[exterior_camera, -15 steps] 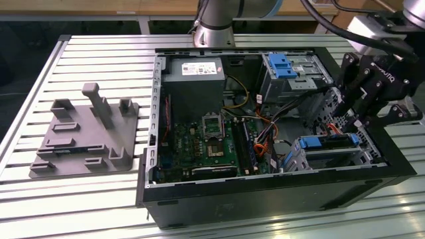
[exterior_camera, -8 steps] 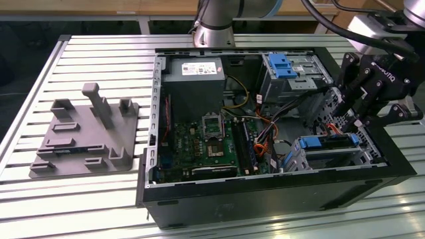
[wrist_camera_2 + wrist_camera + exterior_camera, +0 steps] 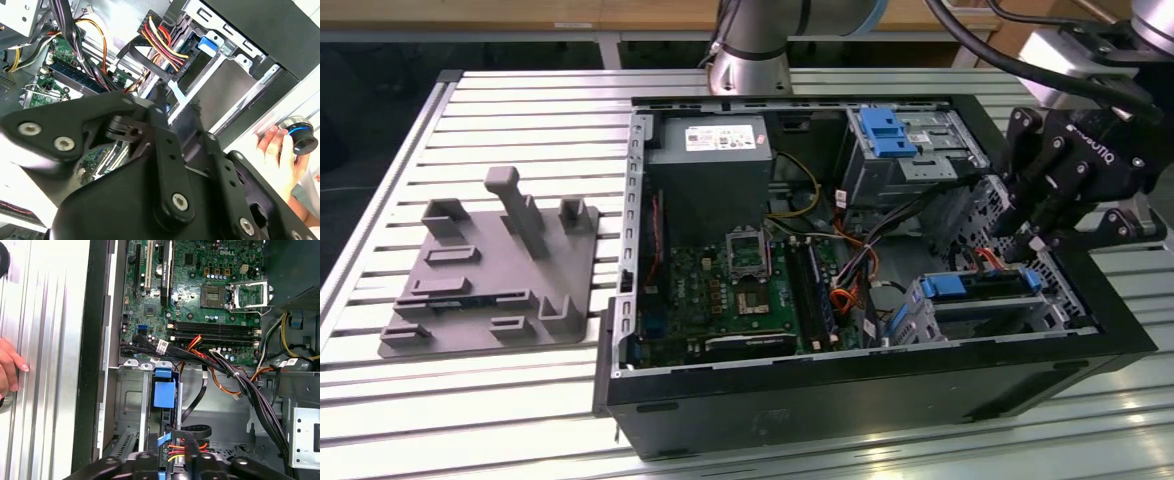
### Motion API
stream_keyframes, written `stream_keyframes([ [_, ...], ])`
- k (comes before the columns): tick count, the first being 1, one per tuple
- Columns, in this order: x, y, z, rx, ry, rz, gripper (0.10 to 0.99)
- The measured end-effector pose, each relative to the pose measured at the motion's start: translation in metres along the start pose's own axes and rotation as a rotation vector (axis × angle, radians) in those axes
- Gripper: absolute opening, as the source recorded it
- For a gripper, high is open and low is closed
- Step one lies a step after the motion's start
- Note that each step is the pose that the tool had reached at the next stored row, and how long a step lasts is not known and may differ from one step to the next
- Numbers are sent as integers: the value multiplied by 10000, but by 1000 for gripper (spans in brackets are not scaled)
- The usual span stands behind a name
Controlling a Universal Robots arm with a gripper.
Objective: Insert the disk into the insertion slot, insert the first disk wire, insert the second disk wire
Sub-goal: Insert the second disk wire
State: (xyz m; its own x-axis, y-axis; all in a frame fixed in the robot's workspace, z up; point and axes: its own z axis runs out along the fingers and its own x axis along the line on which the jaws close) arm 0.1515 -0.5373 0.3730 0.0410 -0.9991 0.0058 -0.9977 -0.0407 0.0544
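Note:
The disk [image 3: 977, 285], silver in a bright blue frame, lies seated in the insertion slot [image 3: 1014, 318], a low perforated cage in the case's corner at the exterior view's right. Its blue handle end [image 3: 164, 392] points toward the motherboard. My gripper [image 3: 1027, 240] reaches down at the disk's other end. Its fingers stand half open at a disk wire: a black plug [image 3: 150, 65] fed by red, yellow and black leads [image 3: 167, 45]. The light-blue end of a flat black cable [image 3: 176, 95] lies at the fingers. In the first wrist view my gripper [image 3: 182, 454] sits among these leads, which show between its fingers.
A taller grey cage with a blue latch [image 3: 894, 135] stands behind the slot. The motherboard [image 3: 734, 290] and power supply [image 3: 714, 160] fill the case. A grey fixture plate [image 3: 494, 270] lies at the exterior view's left. A person's hand [image 3: 275, 152] rests just outside the case wall.

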Motion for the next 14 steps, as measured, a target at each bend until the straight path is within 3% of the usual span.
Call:
stream_keyframes([
  [2, 0, 0, 0, 0, -1, 0, 255],
  [3, 0, 0, -1, 0, 0, -1, 255],
  [6, 0, 0, -2, 0, 0, 0, 102],
  [14, 0, 1, -13, 0, 0, 0, 102],
])
